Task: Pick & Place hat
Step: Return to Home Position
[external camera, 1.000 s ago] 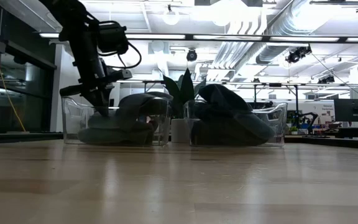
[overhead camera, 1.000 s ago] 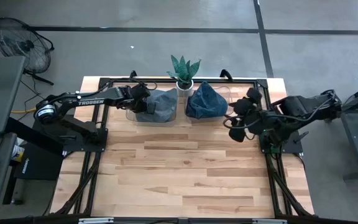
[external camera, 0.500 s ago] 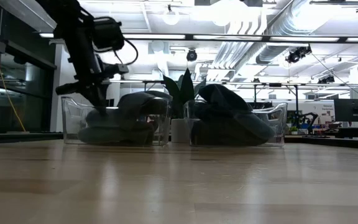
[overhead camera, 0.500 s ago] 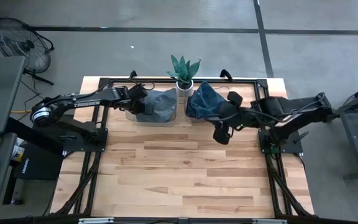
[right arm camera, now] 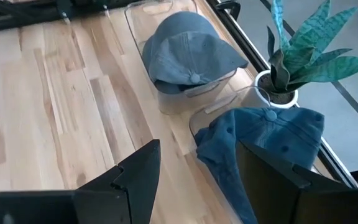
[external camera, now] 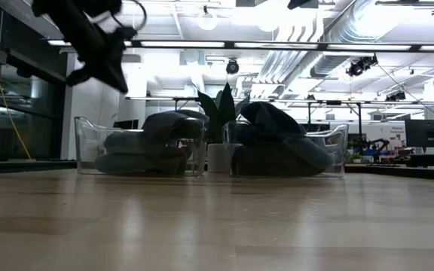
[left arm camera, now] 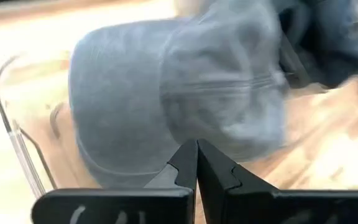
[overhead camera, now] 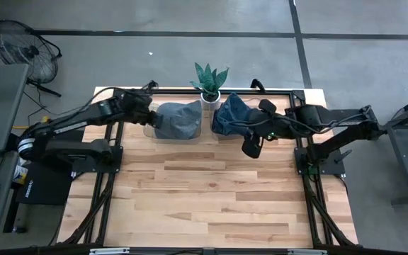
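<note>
My left end effector (left arm camera: pixel 196 149), shut tight and empty, has lifted out of the bin (external camera: pixel 85 147) left of the plant (overhead camera: pixel 210 79). The gray cap (overhead camera: pixel 179 117) lies inside. My right end effector (right arm camera: pixel 197 165), open and empty, hangs right of the plant. Job looks done.

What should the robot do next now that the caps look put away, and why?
Probably draw the right pincer back toward its base. The gray cap lies in the left bin and the dark blue cap in the right bin. The right pincer hangs open and empty before that bin; the left pincer is shut, empty and raised.
</note>
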You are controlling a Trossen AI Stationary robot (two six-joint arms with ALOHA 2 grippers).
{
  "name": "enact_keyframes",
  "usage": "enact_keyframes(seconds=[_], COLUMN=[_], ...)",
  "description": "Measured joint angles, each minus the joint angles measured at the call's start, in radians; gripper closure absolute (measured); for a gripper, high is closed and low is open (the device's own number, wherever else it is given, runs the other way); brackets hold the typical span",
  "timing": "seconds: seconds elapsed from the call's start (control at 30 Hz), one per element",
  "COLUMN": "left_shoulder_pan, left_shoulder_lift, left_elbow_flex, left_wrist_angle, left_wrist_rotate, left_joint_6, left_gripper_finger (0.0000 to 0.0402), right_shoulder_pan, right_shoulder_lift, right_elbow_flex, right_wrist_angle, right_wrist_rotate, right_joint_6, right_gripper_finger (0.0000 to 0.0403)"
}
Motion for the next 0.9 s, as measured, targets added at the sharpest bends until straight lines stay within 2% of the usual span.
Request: enact_keyframes(seconds=[0.2, 0.27, 0.37, 0.5, 0.67, 0.77, 0.9], left_shoulder_pan=[0.000, 0.000, 0.000, -0.003, -0.082, -0.162, -0.285], left_shoulder_lift=[-0.170, -0.217, -0.288, -0.400, -0.525, -0.585, -0.636], left_elbow_flex=[0.000, 0.000, -0.037, -0.164, -0.379, -0.467, -0.525], left_wrist_angle=[0.004, -0.006, 0.027, 0.118, 0.359, 0.468, 0.543], left_wrist_rotate=[0.002, -0.011, -0.010, 0.049, 0.122, 0.080, -0.033], left_joint_6=[0.090, 0.115, 0.126, 0.091, -0.001, -0.027, -0.029], left_gripper_finger=[0.0400, 0.0400, 0.0400, 0.0400, 0.0401, 0.0401, 0.0401], right_shoulder_pan=[0.000, 0.000, -0.003, -0.003, -0.003, -0.003, -0.003], right_shoulder_lift=[-0.037, -0.088, -0.204, -0.372, -0.522, -0.582, -0.625], right_elbow_flex=[-0.023, -0.095, -0.276, -0.536, -0.758, -0.843, -0.929], right_wrist_angle=[-0.011, 0.044, 0.183, 0.376, 0.558, 0.646, 0.763], right_wrist_rotate=[0.012, 0.013, 0.011, 0.020, 0.017, 0.022, 0.027], right_joint_6=[-0.002, 0.012, 0.064, 0.177, 0.254, 0.279, 0.292], right_gripper_finger=[0.0199, 0.0199, 0.0199, 0.0199, 0.0199, 0.0199, 0.0199])
